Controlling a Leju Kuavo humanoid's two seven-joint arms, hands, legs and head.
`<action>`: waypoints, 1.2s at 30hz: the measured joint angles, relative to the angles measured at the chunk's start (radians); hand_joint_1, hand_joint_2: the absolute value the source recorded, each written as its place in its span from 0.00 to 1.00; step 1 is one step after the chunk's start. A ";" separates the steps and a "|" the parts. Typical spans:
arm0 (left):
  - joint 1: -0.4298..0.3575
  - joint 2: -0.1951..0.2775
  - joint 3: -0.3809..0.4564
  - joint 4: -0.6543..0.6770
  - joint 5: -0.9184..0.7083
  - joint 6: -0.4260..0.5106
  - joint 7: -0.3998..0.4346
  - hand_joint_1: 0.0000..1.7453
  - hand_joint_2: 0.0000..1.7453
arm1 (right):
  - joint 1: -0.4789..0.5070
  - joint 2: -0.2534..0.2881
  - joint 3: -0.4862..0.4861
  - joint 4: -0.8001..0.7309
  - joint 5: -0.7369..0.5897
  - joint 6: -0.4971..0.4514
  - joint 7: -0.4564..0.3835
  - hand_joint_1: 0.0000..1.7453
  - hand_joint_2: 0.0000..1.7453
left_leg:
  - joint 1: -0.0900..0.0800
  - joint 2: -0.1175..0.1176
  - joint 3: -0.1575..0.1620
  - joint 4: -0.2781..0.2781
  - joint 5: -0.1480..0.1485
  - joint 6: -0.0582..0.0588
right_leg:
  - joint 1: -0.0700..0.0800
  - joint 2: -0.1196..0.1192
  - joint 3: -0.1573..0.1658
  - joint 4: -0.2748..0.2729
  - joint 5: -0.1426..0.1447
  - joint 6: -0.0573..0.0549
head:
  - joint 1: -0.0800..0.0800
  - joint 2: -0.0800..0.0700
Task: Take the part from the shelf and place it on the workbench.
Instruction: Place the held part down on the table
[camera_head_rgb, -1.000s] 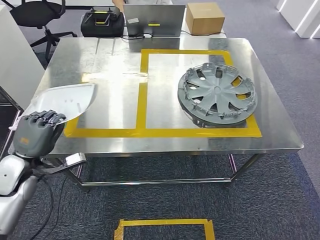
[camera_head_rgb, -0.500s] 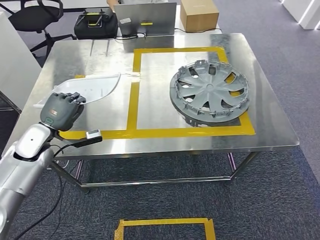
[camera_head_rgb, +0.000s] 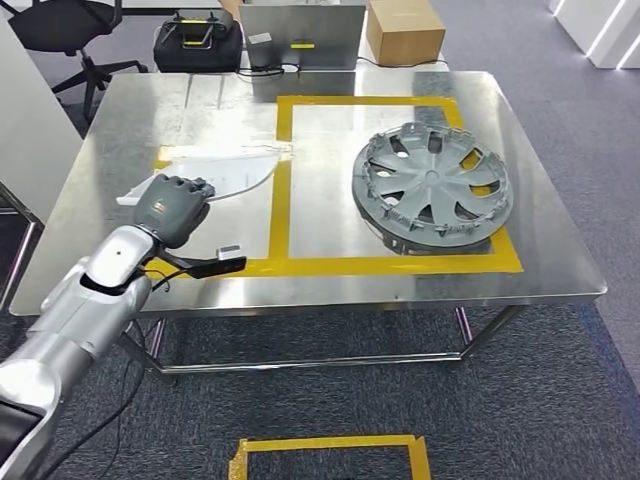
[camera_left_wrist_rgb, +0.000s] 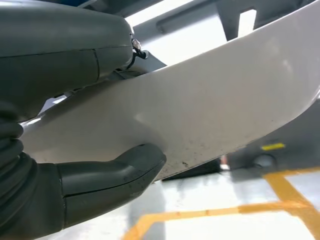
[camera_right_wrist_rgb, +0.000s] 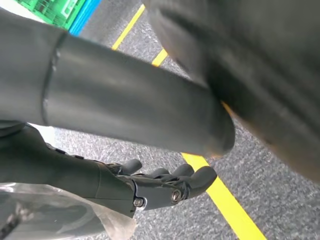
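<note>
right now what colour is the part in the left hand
White, or pale off-white. The part held by the left hand shows best in the left wrist view.

The left hand (camera_head_rgb: 172, 208) covers the near end of the white part (camera_head_rgb: 219, 172), hiding its grip from above. In the left wrist view, the part's (camera_left_wrist_rgb: 211, 110) far end is cut off beyond the thumb (camera_left_wrist_rgb: 113, 172). Beside the right hand (camera_right_wrist_rgb: 158, 187), blurred dark shapes block the floor.
</note>
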 joint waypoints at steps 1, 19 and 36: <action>-0.002 -0.013 -0.008 0.012 -0.005 -0.006 0.007 1.00 1.00 | 0.000 0.000 0.000 0.000 0.001 0.000 -0.001 0.00 0.00 | 0.000 0.000 0.001 0.000 -0.001 0.000 | 0.000 0.000 -0.019 0.027 0.002 0.001 | 0.000 0.000; -0.061 -0.051 -0.057 0.202 -0.050 0.014 0.081 0.00 0.00 | 0.001 0.002 0.000 -0.001 0.006 0.031 -0.026 0.00 0.00 | -0.010 0.001 -0.068 0.174 -0.058 -0.030 | 0.004 -0.001 0.122 -0.264 0.139 -0.051 | -0.002 0.000; -0.079 -0.064 -0.058 0.230 -0.017 0.077 0.059 0.00 0.00 | 0.000 0.006 0.000 -0.001 0.016 0.028 -0.018 0.00 0.00 | -0.008 0.001 0.005 -0.001 0.009 -0.004 | -0.008 -0.005 0.118 -0.219 0.117 0.011 | 0.005 0.000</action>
